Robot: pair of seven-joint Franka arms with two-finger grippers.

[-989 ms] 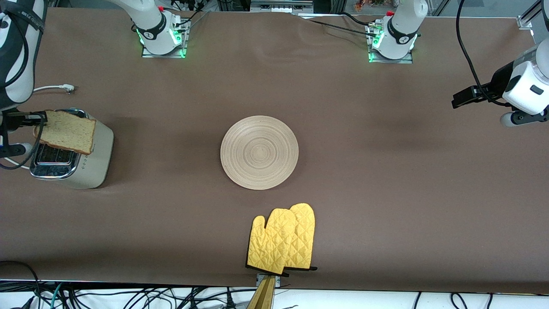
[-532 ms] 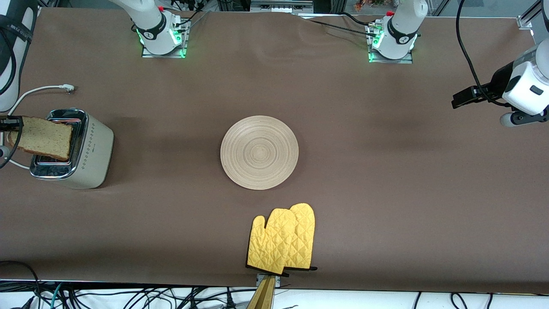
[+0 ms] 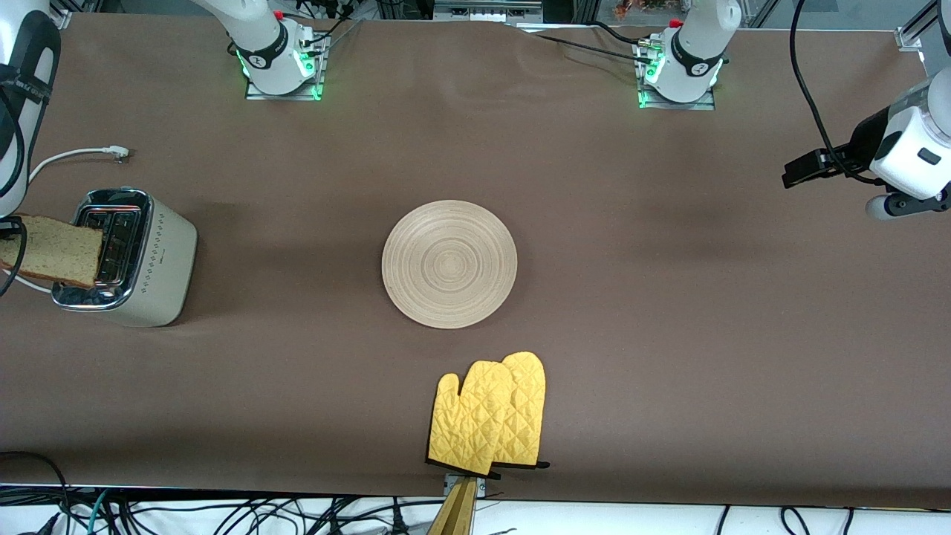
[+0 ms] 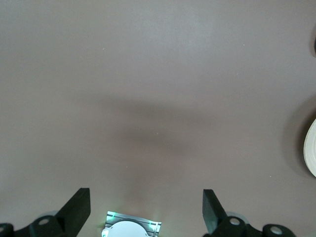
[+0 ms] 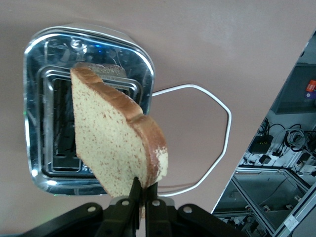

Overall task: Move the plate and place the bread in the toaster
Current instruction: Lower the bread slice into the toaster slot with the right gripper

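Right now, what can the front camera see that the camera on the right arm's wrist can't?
Only the front view shows the round tan wooden plate, the yellow quilted oven mitts and the left claw, waiting high over its end of the table. Only the right wrist view shows the right claw pinching the crust. Both show the speckled beige bread slice over the cream-white chrome-topped toaster.

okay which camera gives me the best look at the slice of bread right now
The right wrist view. There the bread shows up large, pinched at its edge by the right gripper over the toaster, crust and speckles plain. The front view catches only part of the bread at the frame's edge, beside the toaster's slots. The left wrist view shows none of it.
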